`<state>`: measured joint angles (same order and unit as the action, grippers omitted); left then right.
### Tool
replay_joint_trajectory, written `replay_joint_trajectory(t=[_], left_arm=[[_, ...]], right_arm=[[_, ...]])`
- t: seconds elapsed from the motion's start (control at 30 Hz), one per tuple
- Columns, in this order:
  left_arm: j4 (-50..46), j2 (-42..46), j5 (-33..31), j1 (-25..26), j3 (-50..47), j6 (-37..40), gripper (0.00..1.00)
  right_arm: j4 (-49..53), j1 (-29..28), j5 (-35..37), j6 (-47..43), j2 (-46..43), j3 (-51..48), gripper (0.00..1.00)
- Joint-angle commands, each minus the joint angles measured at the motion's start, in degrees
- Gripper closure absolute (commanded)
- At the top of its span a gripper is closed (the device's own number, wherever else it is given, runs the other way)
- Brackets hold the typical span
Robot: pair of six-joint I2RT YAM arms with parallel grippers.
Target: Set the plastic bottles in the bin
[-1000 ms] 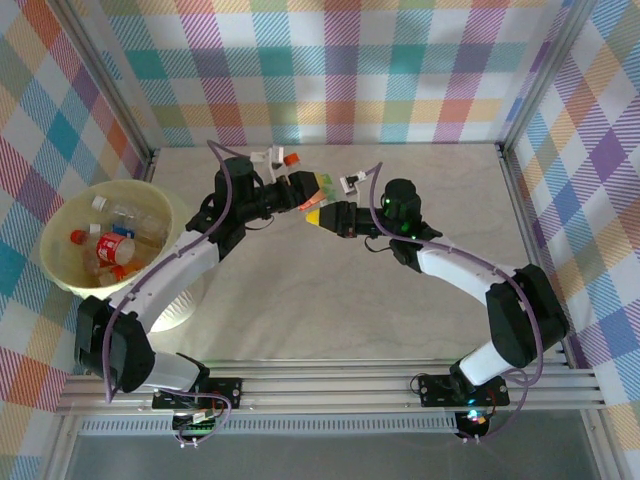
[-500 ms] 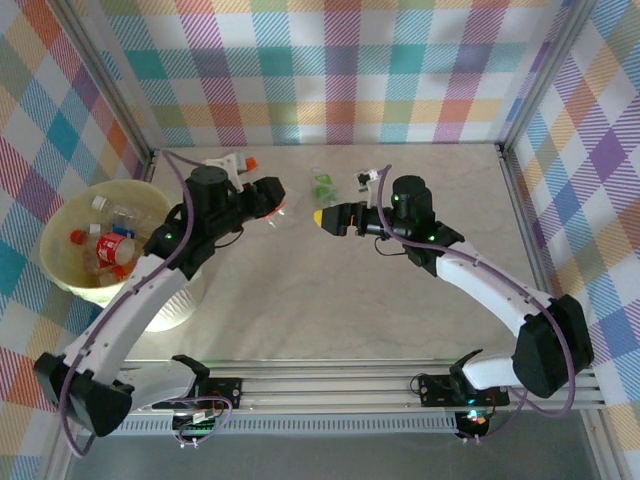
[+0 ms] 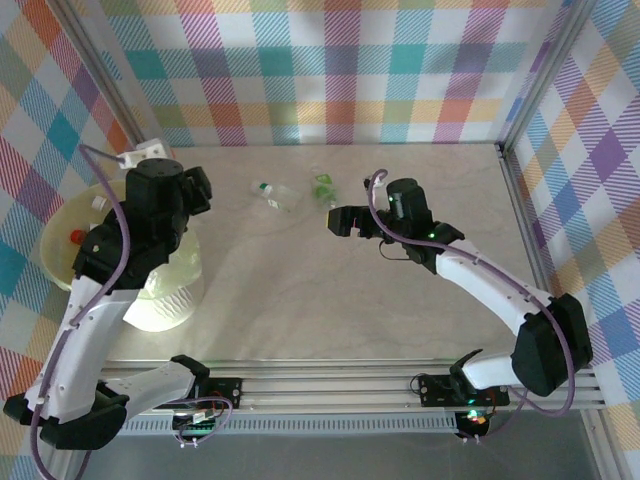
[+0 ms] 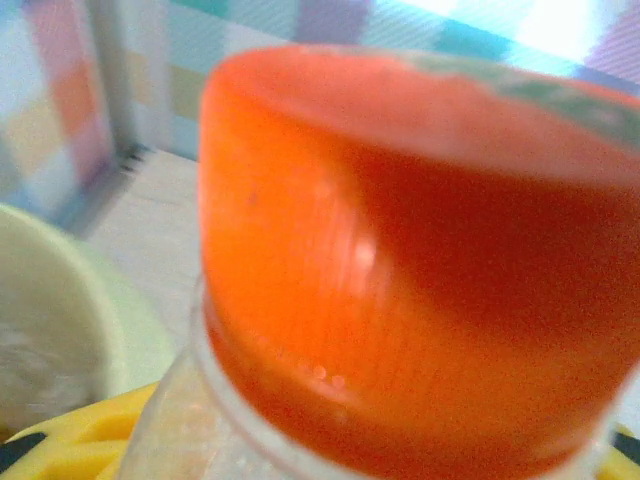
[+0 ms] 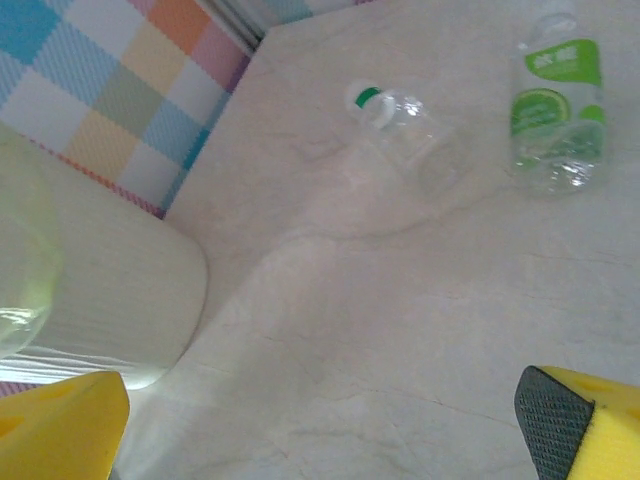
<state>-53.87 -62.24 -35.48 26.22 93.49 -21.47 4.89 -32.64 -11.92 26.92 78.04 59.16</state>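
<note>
My left gripper (image 3: 197, 188) is above the far right rim of the bin (image 3: 165, 300), shut on a clear plastic bottle whose orange cap (image 4: 400, 260) sits right in front of the left wrist camera. The pale bin rim (image 4: 60, 320) shows below it on the left. My right gripper (image 3: 338, 220) hovers open over mid-table, nothing between its yellow fingers (image 5: 60, 425). Two plastic bottles lie on the table: a clear one with a green cap (image 3: 272, 195) (image 5: 395, 110) and one with a green label (image 3: 323, 187) (image 5: 560, 100). A red cap (image 3: 78, 237) shows inside the bin.
The checked walls and metal frame close the table on three sides. The bin's wall (image 5: 100, 290) stands at the left of the right wrist view. Bare tabletop (image 3: 330, 300) lies between the arms and the front rail.
My left arm has swung left from the table's middle to the bin, carrying the orange-capped bottle. My right gripper has opened and stayed near the middle. The two lying bottles are now uncovered.
</note>
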Motion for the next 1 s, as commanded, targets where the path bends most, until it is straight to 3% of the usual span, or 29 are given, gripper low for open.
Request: replay_joint_trajectory(t=[0.0, 0.2, 0.37, 0.53, 0.6, 0.87, 0.97], left_arm=[[-8.92, -0.24, -12.74, -2.07, 3.18, 3.06, 0.57], [-13.8, -1.28, -17.69, -10.02, 5.39, 5.28, 0.56], [-14.66, -1.71, -11.88, -21.56, 3.38, 7.23, 0.56], [-16.7, -2.63, -13.04, -31.98, 1.65, 8.45, 0.56], [-15.79, -2.04, -9.81, -36.09, -0.38, 8.24, 0.56], [-15.22, -2.3, -4.71, -46.95, -5.3, 10.17, 0.55], [-14.76, -2.6, -4.02, -48.91, -5.69, 10.82, 0.54]], right_arm=[[1.8, 0.3, 2.34, -0.98, 0.7, 2.45, 0.0], [2.91, 0.39, 2.87, -1.19, 1.32, 3.4, 0.0], [3.8, 0.48, 2.35, -1.16, 2.07, 4.6, 0.0], [4.79, 0.54, 1.74, -0.98, 3.2, 5.94, 0.0], [5.44, 0.56, 1.31, -0.99, 4.0, 6.85, 0.0], [6.95, 0.56, 0.21, -0.45, 6.39, 9.75, 0.0], [6.45, 0.56, -0.29, 0.7, 7.42, 9.83, 0.0]])
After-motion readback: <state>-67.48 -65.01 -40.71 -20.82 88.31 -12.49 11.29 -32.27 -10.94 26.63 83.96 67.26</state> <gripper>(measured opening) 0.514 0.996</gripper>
